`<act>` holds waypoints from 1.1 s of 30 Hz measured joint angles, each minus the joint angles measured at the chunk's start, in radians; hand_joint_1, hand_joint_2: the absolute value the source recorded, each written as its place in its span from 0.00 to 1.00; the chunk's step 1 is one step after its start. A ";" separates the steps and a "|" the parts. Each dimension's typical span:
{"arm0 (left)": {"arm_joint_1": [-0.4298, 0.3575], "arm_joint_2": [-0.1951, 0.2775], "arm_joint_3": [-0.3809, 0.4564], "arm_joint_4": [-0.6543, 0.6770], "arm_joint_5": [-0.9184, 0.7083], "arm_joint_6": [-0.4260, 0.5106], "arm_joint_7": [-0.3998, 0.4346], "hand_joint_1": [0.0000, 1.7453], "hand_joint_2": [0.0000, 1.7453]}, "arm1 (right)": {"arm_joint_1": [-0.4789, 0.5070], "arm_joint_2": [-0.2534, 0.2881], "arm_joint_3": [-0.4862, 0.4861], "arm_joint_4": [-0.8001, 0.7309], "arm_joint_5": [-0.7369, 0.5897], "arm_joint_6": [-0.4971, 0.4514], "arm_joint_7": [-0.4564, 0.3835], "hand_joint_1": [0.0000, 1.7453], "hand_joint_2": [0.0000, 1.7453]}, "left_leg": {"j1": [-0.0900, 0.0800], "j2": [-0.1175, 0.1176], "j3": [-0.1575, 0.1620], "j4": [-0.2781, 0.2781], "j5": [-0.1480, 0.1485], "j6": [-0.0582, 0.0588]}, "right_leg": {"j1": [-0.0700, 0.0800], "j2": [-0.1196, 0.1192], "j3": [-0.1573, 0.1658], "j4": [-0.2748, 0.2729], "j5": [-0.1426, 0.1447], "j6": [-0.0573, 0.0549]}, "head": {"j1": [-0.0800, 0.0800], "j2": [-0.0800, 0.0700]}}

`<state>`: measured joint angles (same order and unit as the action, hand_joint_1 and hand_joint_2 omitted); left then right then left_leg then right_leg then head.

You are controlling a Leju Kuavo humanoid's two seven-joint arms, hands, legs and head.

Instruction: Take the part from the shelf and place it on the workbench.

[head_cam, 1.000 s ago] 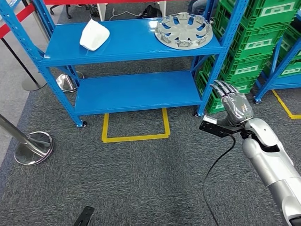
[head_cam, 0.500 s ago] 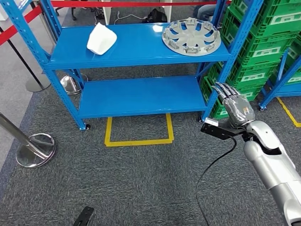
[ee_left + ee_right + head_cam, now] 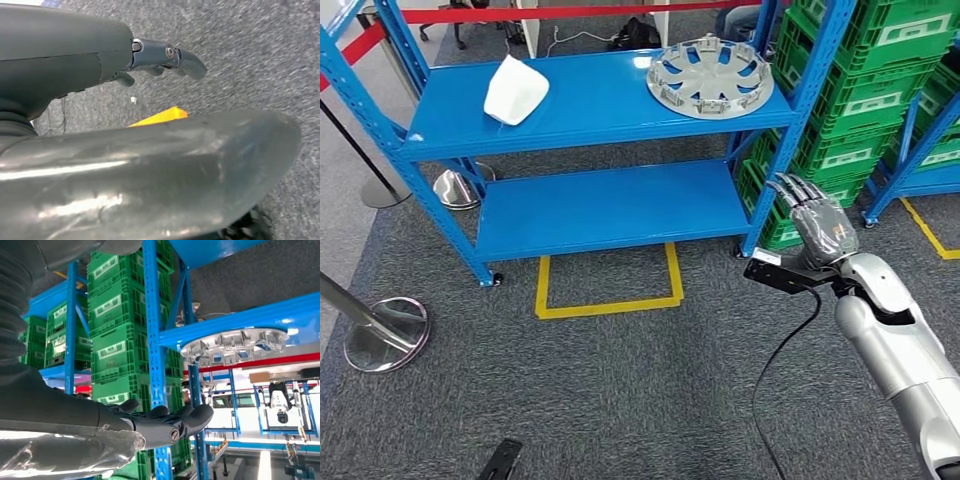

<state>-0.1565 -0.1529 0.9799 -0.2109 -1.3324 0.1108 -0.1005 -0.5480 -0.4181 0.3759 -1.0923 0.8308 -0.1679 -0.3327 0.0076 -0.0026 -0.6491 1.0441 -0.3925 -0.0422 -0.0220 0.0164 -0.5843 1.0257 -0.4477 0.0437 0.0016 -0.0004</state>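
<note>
While the hubcap (image 3: 710,77) lies untaken at the right end of the top shelf (image 3: 584,100), the step is the approach. The right hand (image 3: 814,222) is raised, fingers straight and apart, empty, and next must reach toward 11 o'clock for the rim.

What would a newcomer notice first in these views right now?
Probably the blue shelf, with a silver wheel cover on its top level at right and a white part at left. Next, the right robot hand, raised with fingers spread, beside stacked green crates.
</note>
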 joint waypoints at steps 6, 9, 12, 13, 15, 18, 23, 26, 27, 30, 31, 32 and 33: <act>0.000 -0.001 0.000 0.000 0.000 0.000 0.000 0.00 0.00 | 0.000 -0.001 -0.004 0.000 0.000 -0.001 -0.001 0.00 1.00 | 0.000 -0.003 0.026 -0.038 -0.018 0.046 | 0.001 -0.004 -0.020 0.044 -0.037 0.028 | 0.008 0.000; 0.000 -0.001 0.000 0.000 0.000 0.000 0.000 0.00 0.00 | 0.004 -0.001 -0.005 0.000 0.000 -0.001 -0.001 0.00 1.00 | -0.003 -0.003 0.034 -0.039 -0.027 0.059 | 0.004 -0.008 -0.128 0.239 -0.109 0.028 | 0.015 0.000; 0.002 -0.001 0.000 0.000 0.000 0.000 0.001 0.00 0.00 | 0.011 -0.001 -0.005 0.000 0.000 -0.001 -0.001 0.00 1.00 | -0.009 -0.003 0.050 -0.038 -0.040 0.062 | 0.007 -0.008 -0.159 0.245 -0.058 0.019 | 0.016 0.000; 0.002 -0.001 0.000 0.000 0.000 0.000 0.001 0.00 0.00 | 0.012 -0.002 -0.006 0.000 0.000 -0.001 -0.001 0.00 1.00 | -0.010 -0.004 0.059 -0.038 -0.046 0.061 | 0.010 -0.009 -0.134 0.180 -0.011 0.013 | 0.016 0.000; 0.002 -0.002 0.000 0.000 0.000 -0.001 0.001 0.00 0.00 | 0.010 -0.002 -0.008 -0.001 0.000 -0.001 -0.001 0.00 1.00 | -0.013 -0.004 0.070 -0.036 -0.057 0.054 | 0.016 -0.011 -0.078 0.055 0.045 0.003 | 0.015 0.000; 0.001 -0.004 0.000 0.000 0.001 -0.001 0.001 0.00 0.00 | 0.011 -0.003 -0.010 -0.004 0.000 0.000 -0.001 0.00 1.00 | -0.015 -0.003 0.070 -0.036 -0.063 0.040 | 0.022 -0.009 -0.055 0.003 0.043 -0.003 | 0.012 0.000; 0.000 -0.004 0.000 0.000 0.001 0.000 0.001 0.00 0.00 | 0.011 -0.004 -0.015 -0.011 0.000 -0.001 -0.001 0.00 1.00 | -0.011 -0.002 0.000 0.106 -0.139 0.011 | 0.010 -0.008 -0.039 -0.005 0.034 -0.021 | 0.005 0.000; 0.003 -0.004 0.000 0.000 0.001 -0.001 0.001 0.00 0.00 | 0.016 -0.004 -0.014 -0.011 0.000 0.000 -0.001 0.00 1.00 | -0.006 -0.002 -0.090 0.238 -0.157 0.003 | 0.009 -0.007 -0.029 -0.005 0.025 -0.023 | 0.005 0.000; 0.004 -0.004 0.000 0.000 0.001 -0.001 0.001 0.00 0.00 | 0.017 -0.004 -0.014 -0.011 0.000 0.000 -0.001 0.00 1.00 | -0.005 -0.002 -0.089 0.217 -0.126 0.002 | 0.008 -0.007 -0.023 -0.005 0.021 -0.022 | 0.005 0.000; 0.003 -0.004 0.000 0.000 0.001 -0.001 0.001 0.00 0.00 | 0.015 -0.004 -0.014 -0.011 0.000 0.000 -0.001 0.00 1.00 | -0.001 -0.002 -0.018 0.034 -0.014 0.002 | 0.008 -0.004 -0.006 -0.002 0.005 -0.010 | 0.003 0.000; 0.002 -0.005 0.000 0.000 0.001 -0.001 0.001 0.00 0.00 | 0.013 -0.004 -0.015 -0.012 0.000 0.000 -0.001 0.00 1.00 | 0.000 -0.003 0.001 -0.009 -0.002 0.007 | 0.009 -0.002 -0.005 -0.001 0.000 -0.005 | 0.003 0.000; 0.002 -0.005 0.000 0.000 0.001 -0.001 0.001 0.00 0.00 | 0.012 -0.004 -0.015 -0.012 0.000 0.000 -0.001 0.00 1.00 | -0.001 -0.004 0.010 -0.031 -0.005 0.014 | 0.011 -0.001 -0.004 -0.001 -0.003 0.000 | 0.002 0.000; 0.001 -0.005 0.000 0.000 0.001 -0.001 0.001 0.00 0.00 | 0.012 -0.004 -0.016 -0.013 0.000 0.000 -0.001 0.00 1.00 | -0.002 -0.004 0.014 -0.037 -0.013 0.022 | 0.012 -0.001 -0.004 -0.003 -0.005 0.005 | 0.003 0.000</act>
<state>-0.1551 -0.1578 0.9796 -0.2106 -1.3317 0.1102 -0.0992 -0.5359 -0.4219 0.3600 -1.1053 0.8305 -0.1682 -0.3338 0.0059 -0.0070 -0.6354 1.0066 -0.4050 -0.0198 -0.0104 0.0158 -0.5881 1.0227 -0.4522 0.0486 0.0046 -0.0004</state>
